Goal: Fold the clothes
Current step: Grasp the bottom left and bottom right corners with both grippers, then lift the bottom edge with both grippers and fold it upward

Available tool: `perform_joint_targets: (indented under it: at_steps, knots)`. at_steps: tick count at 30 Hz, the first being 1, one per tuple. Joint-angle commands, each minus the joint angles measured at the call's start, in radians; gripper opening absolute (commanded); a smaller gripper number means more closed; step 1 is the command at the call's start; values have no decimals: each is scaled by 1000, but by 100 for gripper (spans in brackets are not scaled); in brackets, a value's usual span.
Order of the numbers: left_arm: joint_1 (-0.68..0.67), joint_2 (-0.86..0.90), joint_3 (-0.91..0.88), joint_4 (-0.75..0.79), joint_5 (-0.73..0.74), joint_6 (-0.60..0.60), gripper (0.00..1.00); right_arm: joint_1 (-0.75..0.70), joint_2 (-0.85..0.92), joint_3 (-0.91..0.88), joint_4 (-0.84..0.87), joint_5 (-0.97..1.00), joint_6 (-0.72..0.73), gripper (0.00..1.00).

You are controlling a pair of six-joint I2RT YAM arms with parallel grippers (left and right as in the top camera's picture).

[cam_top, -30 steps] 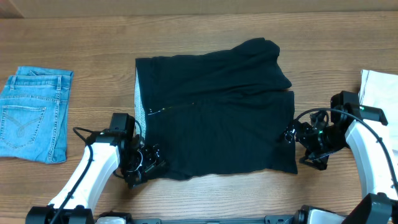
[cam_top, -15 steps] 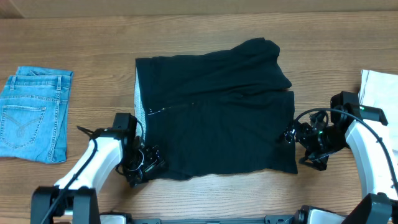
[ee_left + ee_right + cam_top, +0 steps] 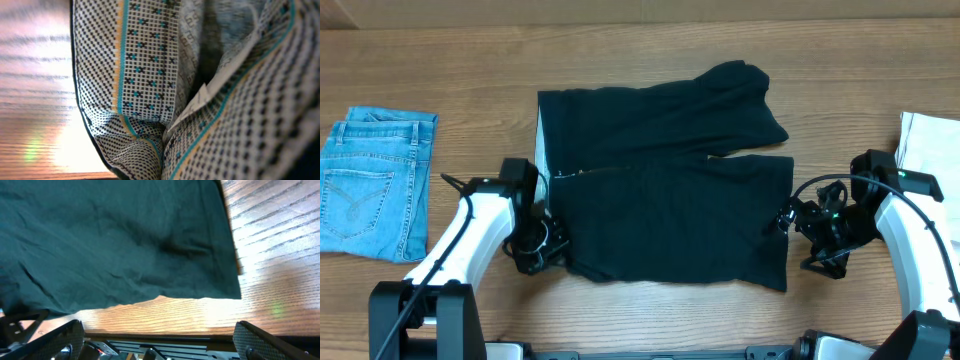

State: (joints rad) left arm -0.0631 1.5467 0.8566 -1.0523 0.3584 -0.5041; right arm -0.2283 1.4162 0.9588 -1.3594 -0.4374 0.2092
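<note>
the black top (image 3: pixel 670 200) is lying spread over the middle of the wooden table (image 3: pixel 650 40), between the two grippers. the left gripper (image 3: pixel 545 252) is sitting at the top's near left corner, touching the edge of the cloth. a pale strip along that same edge is running away just ahead of it. its wrist camera is showing almost nothing but a dotted fabric (image 3: pixel 150 75) with teal and yellow stripes, bunching right up against the lens, with bare wood showing beside it. the fingers are not appearing in that view, but this gripper is clamped on the cloth. the right gripper (image 3: pixel 788 218) is sitting low at the top's opposite side edge, pointing in toward the cloth. its fingers (image 3: pixel 52 339) are standing wide apart with only bare wood between them, and the top's hem is lying just ahead of the fingertips, not between them. folded light-blue jeans (image 3: pixel 375 185) are lying well apart from the left gripper, on its outer side. a white piece (image 3: pixel 932 140) is lying near the right arm, on its outer side, with the frame edge cutting it off.
</note>
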Motion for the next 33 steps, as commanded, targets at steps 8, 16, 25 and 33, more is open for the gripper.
perform_joint_targets:
  at_steps: [8, 16, 25, 33]
  knots:
    - [12, -20, 47, -17, -55, 56, 4, 3, -23, -169, 57, -37, 123, 100]
    - [12, -20, 47, -25, -55, 80, 5, 3, -22, -327, 256, -62, 302, 100]
    - [12, -20, 47, -33, -55, 83, 5, 3, -16, -388, 379, -50, 349, 98]
    - [12, -20, 47, -50, -55, 95, 4, 3, -16, -402, 443, -50, 340, 4]
